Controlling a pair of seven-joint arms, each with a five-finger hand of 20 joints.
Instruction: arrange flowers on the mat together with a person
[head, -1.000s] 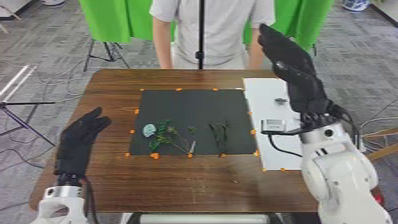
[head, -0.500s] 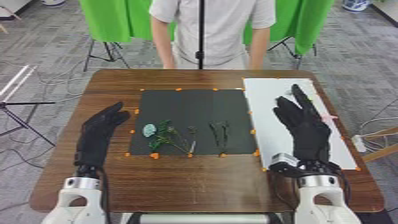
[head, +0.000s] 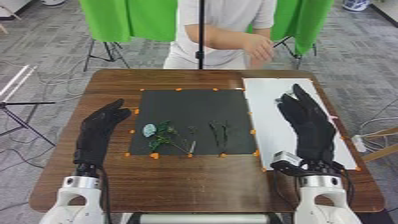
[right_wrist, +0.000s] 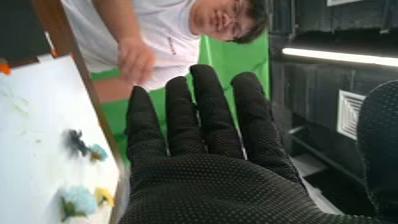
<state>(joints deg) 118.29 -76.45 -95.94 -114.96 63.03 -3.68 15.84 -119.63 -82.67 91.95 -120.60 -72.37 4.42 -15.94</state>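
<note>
Right wrist view: the pale blue flower (right_wrist: 78, 200) lies on the white sheet (right_wrist: 31, 167), near the far edge of the table (head: 195, 185), ahead of the nearer right hand (right_wrist: 204, 187), fingers straight and apart; the left hand (head: 96, 135), fingers relaxed, is farther off

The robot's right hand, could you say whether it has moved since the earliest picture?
Yes, in the head view the right hand has come nearer the robot, its fingertips no longer past the far table edge.

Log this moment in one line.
left hand: open, left of dark mat | right hand: open, over white sheet | pale-blue flower: on mat's near-left part
</note>
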